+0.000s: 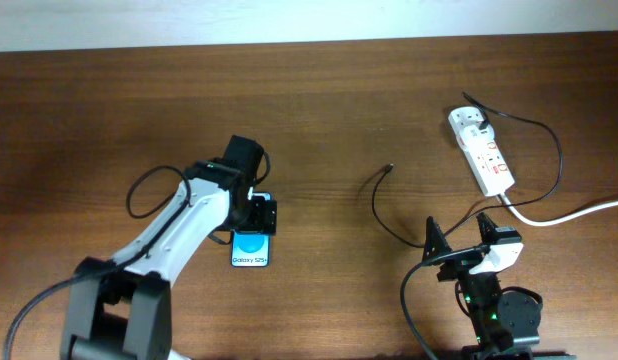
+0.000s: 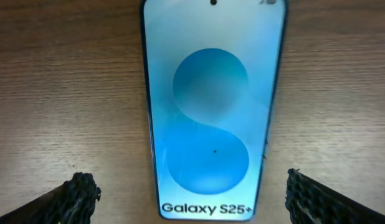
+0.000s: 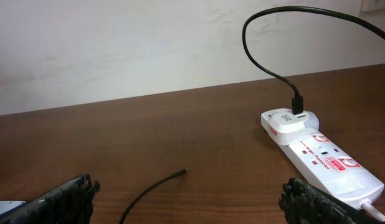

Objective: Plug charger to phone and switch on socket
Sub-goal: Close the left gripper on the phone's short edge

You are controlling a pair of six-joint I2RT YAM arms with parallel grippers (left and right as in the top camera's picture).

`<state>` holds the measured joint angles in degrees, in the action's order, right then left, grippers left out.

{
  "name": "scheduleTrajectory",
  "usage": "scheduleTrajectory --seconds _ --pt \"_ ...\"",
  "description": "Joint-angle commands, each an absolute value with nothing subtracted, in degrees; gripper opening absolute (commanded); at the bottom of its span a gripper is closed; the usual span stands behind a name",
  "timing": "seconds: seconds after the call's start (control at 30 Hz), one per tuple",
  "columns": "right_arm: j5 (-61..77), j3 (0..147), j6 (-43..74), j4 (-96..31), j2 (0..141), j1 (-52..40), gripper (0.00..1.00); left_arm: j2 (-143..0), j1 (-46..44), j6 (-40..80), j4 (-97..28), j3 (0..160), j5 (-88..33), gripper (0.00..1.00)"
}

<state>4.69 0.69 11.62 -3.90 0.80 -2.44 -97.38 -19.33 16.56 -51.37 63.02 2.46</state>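
The phone (image 1: pixel 251 251) lies flat on the table with its blue screen up; it fills the left wrist view (image 2: pixel 211 118). My left gripper (image 1: pixel 257 213) hovers over its far end, open, one finger on each side of the phone (image 2: pixel 191 198). The black charger cable (image 1: pixel 381 205) runs from the white socket strip (image 1: pixel 483 150) in a loop, and its free tip (image 1: pixel 390 168) lies on the table mid-right. My right gripper (image 1: pixel 457 245) is open and empty at the front right; its view shows the tip (image 3: pixel 183 170) and the socket (image 3: pixel 323 155) ahead.
The socket's thick white cord (image 1: pixel 579 210) trails off toward the right edge. A pale wall (image 3: pixel 149 43) stands behind the table's far edge.
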Motion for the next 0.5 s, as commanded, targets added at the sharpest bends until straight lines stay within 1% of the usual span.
scheduleTrajectory --seconds 0.0,0.47 --pt "4.2 0.3 11.2 -4.2 0.4 -2.2 0.98 -100.4 -19.5 17.3 -51.0 63.8 3.2 0.99" --pt "4.2 0.3 11.2 -4.2 0.4 -2.2 0.98 -101.5 -19.5 17.3 -50.8 63.8 3.2 0.99"
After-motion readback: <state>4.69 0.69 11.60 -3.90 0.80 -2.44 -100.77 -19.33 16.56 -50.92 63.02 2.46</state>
